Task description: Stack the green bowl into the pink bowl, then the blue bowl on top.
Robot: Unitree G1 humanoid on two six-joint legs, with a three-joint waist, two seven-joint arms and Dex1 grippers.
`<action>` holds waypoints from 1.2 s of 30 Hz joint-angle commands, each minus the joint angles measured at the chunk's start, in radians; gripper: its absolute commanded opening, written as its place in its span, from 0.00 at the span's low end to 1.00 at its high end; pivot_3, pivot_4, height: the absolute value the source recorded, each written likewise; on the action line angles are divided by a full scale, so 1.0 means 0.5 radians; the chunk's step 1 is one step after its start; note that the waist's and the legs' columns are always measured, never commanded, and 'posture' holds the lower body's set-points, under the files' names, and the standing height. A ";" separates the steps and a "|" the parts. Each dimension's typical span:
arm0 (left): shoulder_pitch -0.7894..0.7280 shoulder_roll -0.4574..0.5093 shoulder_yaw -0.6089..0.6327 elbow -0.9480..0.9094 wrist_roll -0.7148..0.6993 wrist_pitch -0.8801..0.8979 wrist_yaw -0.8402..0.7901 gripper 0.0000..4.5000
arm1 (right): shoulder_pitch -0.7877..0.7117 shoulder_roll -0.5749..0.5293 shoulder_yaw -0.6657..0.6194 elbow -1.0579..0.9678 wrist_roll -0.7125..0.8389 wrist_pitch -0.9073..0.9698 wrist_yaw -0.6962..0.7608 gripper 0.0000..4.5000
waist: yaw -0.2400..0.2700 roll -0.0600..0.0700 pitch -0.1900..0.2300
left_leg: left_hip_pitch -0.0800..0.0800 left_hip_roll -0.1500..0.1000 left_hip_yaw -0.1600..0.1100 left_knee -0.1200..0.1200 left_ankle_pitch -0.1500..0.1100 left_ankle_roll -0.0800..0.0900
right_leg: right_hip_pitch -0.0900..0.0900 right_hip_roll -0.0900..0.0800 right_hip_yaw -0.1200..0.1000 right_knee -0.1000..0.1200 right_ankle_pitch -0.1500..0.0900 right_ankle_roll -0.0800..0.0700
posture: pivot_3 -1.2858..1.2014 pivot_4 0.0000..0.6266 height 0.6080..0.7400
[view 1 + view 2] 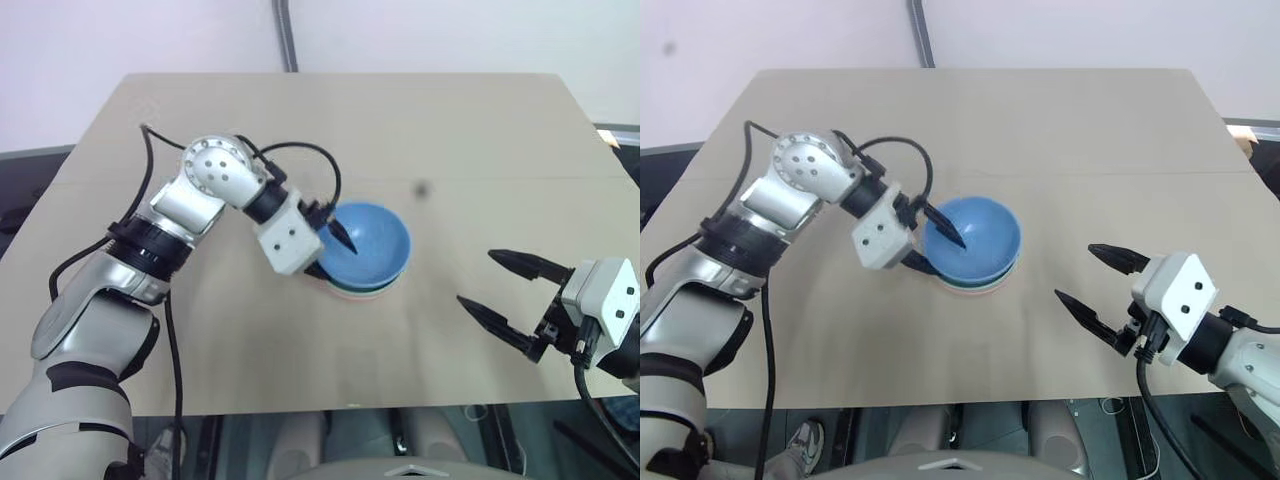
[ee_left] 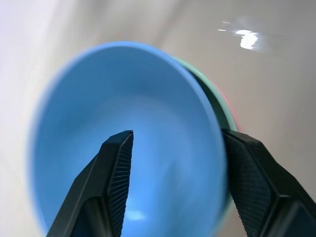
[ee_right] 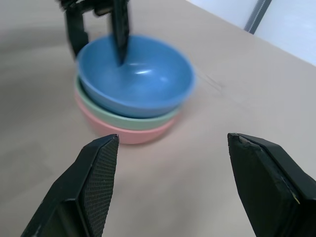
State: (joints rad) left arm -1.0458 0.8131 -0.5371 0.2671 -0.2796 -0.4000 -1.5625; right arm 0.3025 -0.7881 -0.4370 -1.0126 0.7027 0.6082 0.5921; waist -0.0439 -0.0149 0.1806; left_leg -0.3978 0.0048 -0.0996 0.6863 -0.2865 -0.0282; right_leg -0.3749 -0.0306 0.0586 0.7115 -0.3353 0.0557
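Here the left gripper (image 1: 330,250), a white blocky housing ending in two black tapered fingers (image 2: 114,182) with a fine ribbed grip face, reached the stack of bowls from its left side. One finger pointed down inside the blue bowl (image 1: 372,243) and the other stood outside the wall, so the jaws straddled the rim; in the left wrist view a wide gap showed on the inner side of the wall, the jaws parted and not pinching it.

The blue bowl, smooth, plain and round with a glossy sky-blue inside, sat nested on top. Under it the green bowl (image 3: 106,112) showed as a pale mint band, and under that the pink bowl (image 3: 123,133) as a salmon curve resting on the table (image 1: 450,130). All three sat one inside the other, rims roughly level, near the middle of the flat matte beige tabletop.

Right of the stack and well apart from it, the right gripper (image 1: 510,290) hovered above the tabletop, its two black textured fingers spread wide and holding nothing, pointing toward the bowls.
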 commanded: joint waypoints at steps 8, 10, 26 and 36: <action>0.850 0.163 0.999 -0.730 -0.561 1.358 0.729 0.66 | -0.098 -0.094 0.038 0.059 0.058 0.001 0.062 0.86 | -0.032 0.002 -0.001 | 0.001 0.003 -0.007 -0.002 0.000 0.000 | 0.000 -0.001 0.003 -0.002 0.000 0.000 | 0.52 0.24 1.00; 1.150 0.155 1.231 -0.871 -0.659 1.465 0.870 0.66 | -0.117 -0.124 0.036 0.115 0.064 -0.003 0.120 0.86 | -0.032 0.002 -0.001 | 0.002 0.004 -0.007 -0.002 0.000 0.000 | -0.001 -0.002 0.005 -0.001 0.000 0.000 | 0.52 0.24 1.00; 2.023 0.220 1.788 -1.285 -0.842 1.786 0.959 0.66 | -0.210 -0.190 0.020 0.328 0.072 -0.034 0.372 0.86 | 0.035 0.001 -0.001 | 0.003 0.004 -0.001 -0.003 0.000 0.000 | 0.002 -0.005 -0.001 -0.002 0.000 0.000 | 0.52 0.24 1.00; 2.038 0.191 1.728 -1.272 -0.818 1.741 0.930 0.66 | -0.152 -0.185 -0.034 0.295 0.080 -0.025 0.365 0.86 | 0.036 0.001 -0.001 | 0.003 0.004 0.001 -0.004 0.000 0.000 | 0.002 -0.005 0.000 -0.002 0.000 0.000 | 0.52 0.24 1.00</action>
State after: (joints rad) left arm -0.0169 0.9067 0.3188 -0.3429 -0.6874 0.4856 -1.0900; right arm 0.2227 -0.8787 -0.4121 -0.8310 0.7291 0.6068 0.7755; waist -0.0260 -0.0142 0.1799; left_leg -0.3961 0.0067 -0.0991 0.6845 -0.2866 -0.0283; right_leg -0.3739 -0.0334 0.0585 0.7105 -0.3353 0.0557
